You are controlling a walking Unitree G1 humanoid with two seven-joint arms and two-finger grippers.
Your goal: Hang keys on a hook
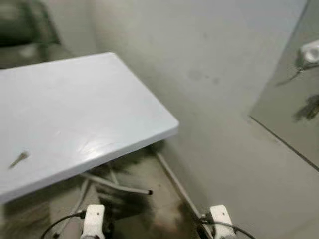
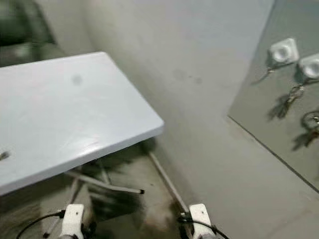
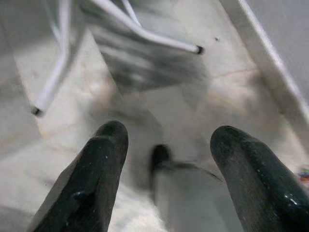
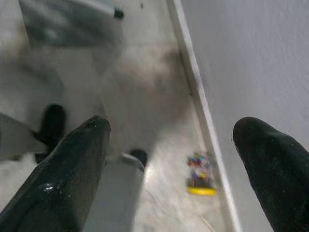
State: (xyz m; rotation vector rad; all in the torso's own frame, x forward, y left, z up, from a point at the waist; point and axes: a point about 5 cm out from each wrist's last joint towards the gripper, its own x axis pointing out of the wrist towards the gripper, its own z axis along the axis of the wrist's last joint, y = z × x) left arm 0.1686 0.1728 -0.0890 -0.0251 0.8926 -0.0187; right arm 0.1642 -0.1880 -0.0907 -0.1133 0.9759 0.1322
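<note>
A small key lies on the white table, close to its near left edge. On the grey wall panel at the right are two white round hooks. A bunch of keys dangles from the second hook. Both arms are held well above the floor, and their white wrists sit at the bottom of the eye views. My left gripper is open and empty above the floor tiles. My right gripper is also open and empty, next to the wall.
The table's corner juts toward the wall, and its white tube legs stretch over the floor beneath. A skirting strip runs along the wall's foot. A small colourful object lies on the floor beside it.
</note>
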